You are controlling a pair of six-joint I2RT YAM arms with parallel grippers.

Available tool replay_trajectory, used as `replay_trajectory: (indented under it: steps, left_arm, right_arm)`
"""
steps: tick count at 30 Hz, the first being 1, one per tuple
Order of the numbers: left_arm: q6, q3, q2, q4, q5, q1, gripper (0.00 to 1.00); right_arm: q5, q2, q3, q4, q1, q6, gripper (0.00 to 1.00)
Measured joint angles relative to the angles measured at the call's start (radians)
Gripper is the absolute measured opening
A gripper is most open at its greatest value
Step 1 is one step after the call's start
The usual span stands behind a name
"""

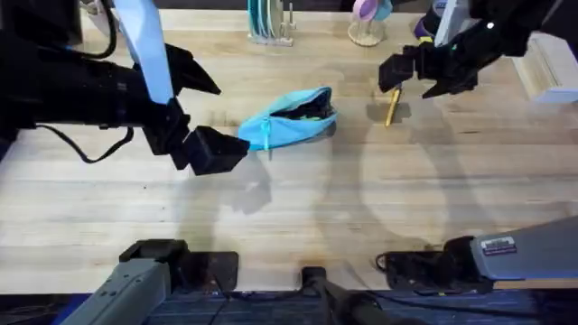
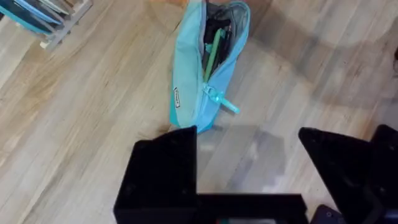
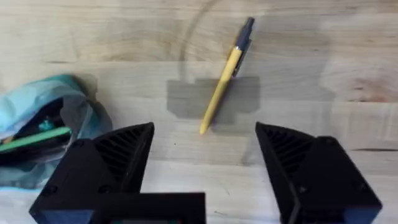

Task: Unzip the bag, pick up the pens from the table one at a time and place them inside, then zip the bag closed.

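Note:
The light blue bag lies in the middle of the table, unzipped, with a green pen and dark items showing inside; its zipper pull hangs at the end nearest my left gripper. My left gripper hovers open just left of the bag, holding nothing. A yellow pen with a dark end lies on the wood to the right of the bag. My right gripper is open directly over this pen, its fingers on either side and apart from it.
A dish rack with blue-green plates and a small stand with purple and blue items sit at the table's far edge. A pale wooden block lies at the far right. The bag's open mouth shows beside the right gripper.

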Motion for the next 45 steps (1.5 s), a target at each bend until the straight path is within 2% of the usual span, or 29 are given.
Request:
replay_trajectory:
  steps: [15, 23, 30, 36, 37, 42, 45]
  left_arm:
    - [0.000, 0.000, 0.000, 0.000, 0.000, 0.000, 0.993]
    - [0.000, 0.000, 0.000, 0.000, 0.000, 0.000, 0.993]
    - [0.000, 0.000, 0.000, 0.000, 0.000, 0.000, 0.993]
    - [0.000, 0.000, 0.000, -0.001, 0.000, 0.000, 0.993]
    - [0.000, 0.000, 0.000, -0.001, 0.000, 0.000, 0.993]
    - [0.000, 0.000, 0.000, -0.001, 0.000, 0.000, 0.993]
    - [0.000, 0.000, 0.000, -0.001, 0.000, 0.000, 0.993]
  right_arm:
    - [0.001, 0.147, 0.000, 0.096, 0.000, 0.120, 0.994]
    - [0.116, 0.184, 0.000, 0.101, 0.038, 0.163, 0.996]
    - [0.158, 0.214, 0.000, 0.119, 0.096, 0.207, 0.996]
    - [0.176, 0.218, 0.000, 0.124, 0.110, 0.258, 0.988]
    - [0.178, 0.218, 0.000, 0.124, 0.111, 0.263, 0.969]
    - [0.210, 0.223, 0.000, 0.121, 0.108, 0.292, 0.625]
    - [0.217, 0.223, -0.005, 0.124, 0.108, 0.306, 0.484]
